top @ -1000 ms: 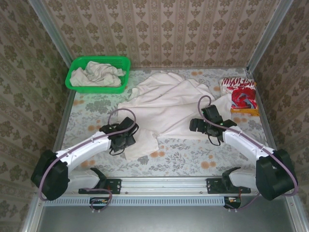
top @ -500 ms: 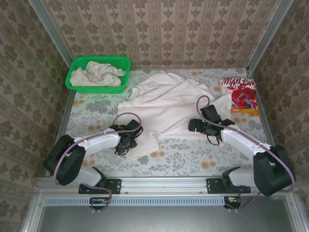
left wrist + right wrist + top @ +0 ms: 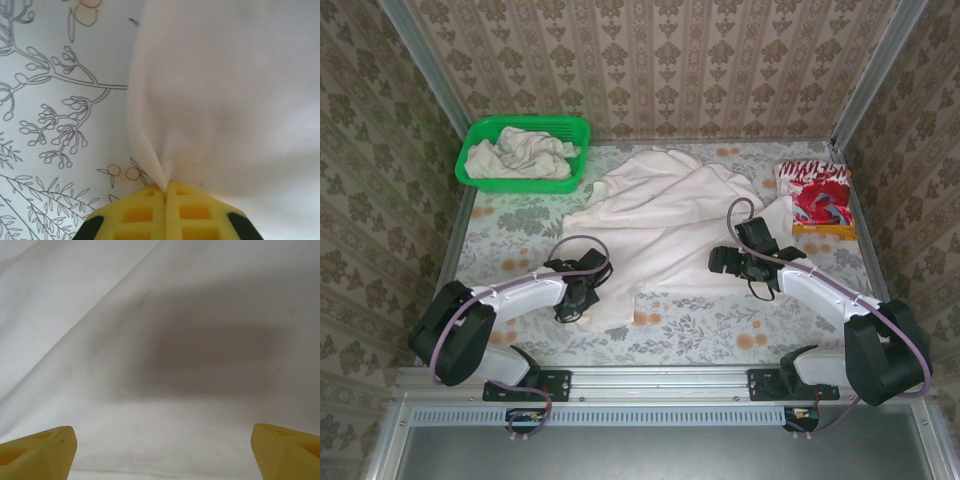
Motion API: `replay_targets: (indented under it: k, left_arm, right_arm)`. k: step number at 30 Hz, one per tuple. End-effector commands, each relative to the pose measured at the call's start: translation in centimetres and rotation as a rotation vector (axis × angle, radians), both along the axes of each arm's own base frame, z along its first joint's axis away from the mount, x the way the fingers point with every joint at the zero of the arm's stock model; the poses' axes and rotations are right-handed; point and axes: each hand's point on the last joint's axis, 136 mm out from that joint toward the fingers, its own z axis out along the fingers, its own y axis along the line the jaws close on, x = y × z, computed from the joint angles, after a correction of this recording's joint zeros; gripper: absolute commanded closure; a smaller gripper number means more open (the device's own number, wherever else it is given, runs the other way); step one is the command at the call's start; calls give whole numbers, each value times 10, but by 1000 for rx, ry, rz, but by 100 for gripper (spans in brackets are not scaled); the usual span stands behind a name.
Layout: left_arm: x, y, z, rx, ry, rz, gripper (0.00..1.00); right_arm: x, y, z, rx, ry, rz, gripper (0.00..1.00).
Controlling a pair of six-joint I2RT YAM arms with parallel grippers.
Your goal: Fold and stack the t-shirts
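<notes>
The left gripper (image 3: 166, 189) pinches the near-left edge of the off-white t-shirt (image 3: 665, 215).
Its yellow fingers are pressed together on a fold of the cloth, and the shirt lies spread across the middle of the flowered table (image 3: 720, 335). The right gripper (image 3: 162, 445) hangs over the shirt's right side, fingers wide apart, holding nothing. A folded red-and-white t-shirt (image 3: 817, 195) sits at the far right. At the far left, a green basket (image 3: 480, 178) holds crumpled off-white cloth (image 3: 525, 155).

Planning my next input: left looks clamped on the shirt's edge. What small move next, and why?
Probably lower the right gripper onto the off-white t-shirt and close it. The left gripper is shut on the shirt's edge, cloth bunched where its jaws meet, while the right hangs open above flat fabric, holding nothing. Two grips should let the fold lift evenly.
</notes>
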Motion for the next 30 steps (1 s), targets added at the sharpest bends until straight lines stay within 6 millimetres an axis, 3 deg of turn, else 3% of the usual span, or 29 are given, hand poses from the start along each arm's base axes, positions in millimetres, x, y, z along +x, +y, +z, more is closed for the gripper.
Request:
replay_targets:
  k: [1,4,8,12,15,21,30]
  left_arm:
    - [-9,-9,-30,-76,53,12,100]
    - [-6,-3,-26,-72,29,17,100]
    - [1,19,-21,-60,8,41,100]
    - [7,40,-12,-68,-18,73,100]
    - [9,49,-9,-72,-28,91,100]
    - [13,57,-10,-83,-31,120,100]
    - [15,56,-10,-93,-22,117,100]
  right_arm:
    - [1,-6,6,-6,-8,-38,9]
    - [-3,-25,11,-64,-20,-85,9]
    - [-18,-70,9,-130,7,-244,10]
    - [-41,-103,-5,-64,79,-456,20]
    - [-64,-113,-21,-3,177,-571,25]
    - [-82,-126,-34,-4,221,-659,26]
    - [-60,-143,-29,-17,179,-661,34]
